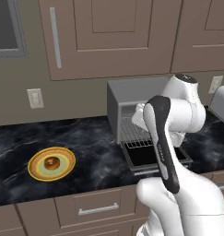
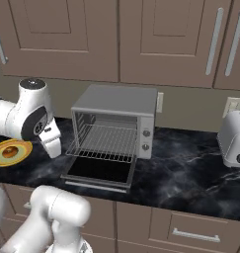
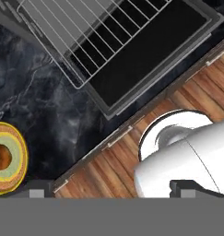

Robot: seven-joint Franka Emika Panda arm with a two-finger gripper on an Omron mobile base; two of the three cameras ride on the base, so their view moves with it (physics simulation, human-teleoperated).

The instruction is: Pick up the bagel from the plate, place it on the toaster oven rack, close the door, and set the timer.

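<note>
Gripper (image 2: 53, 148) hangs over the front of the counter, just left of the toaster oven; its fingertips (image 3: 37, 193) barely peek in at the bottom of the hand view, standing wide apart with nothing between them — released, empty. Nearest the base, the cabinet drawer front (image 1: 88, 208) runs under the dark marbled counter (image 1: 95, 152). On that counter, well to the left of the oven, sits the plate (image 1: 36, 171), and the bagel (image 1: 51, 162) lies on its pale centre, flat, hole up, untouched. In the hand view the plate shows at the far left edge, partly cut off, so the hand is not yet over it. Further back, the door (image 2: 98, 172) is folded down flat, dark glass facing up, and the toaster oven rack (image 2: 105, 142) is pulled partway out over it, bare. Behind that the grey oven body (image 2: 122, 101) with two knobs (image 2: 146, 139) on its right panel; a toaster (image 2: 234, 138) stands well apart to the right. Judgement: step in hand is the approach to the bagel; nothing of the task is done yet. To do it well — swing the hand left until the bagel is centred between the fingers, keep them wide, come straight down and straddle the ring across its outer edge rather than pinching through the hole. Stop short of the plate surface so the tips do not push the plate, and close gently; the bread is likely soft and could squash or slip.
</note>
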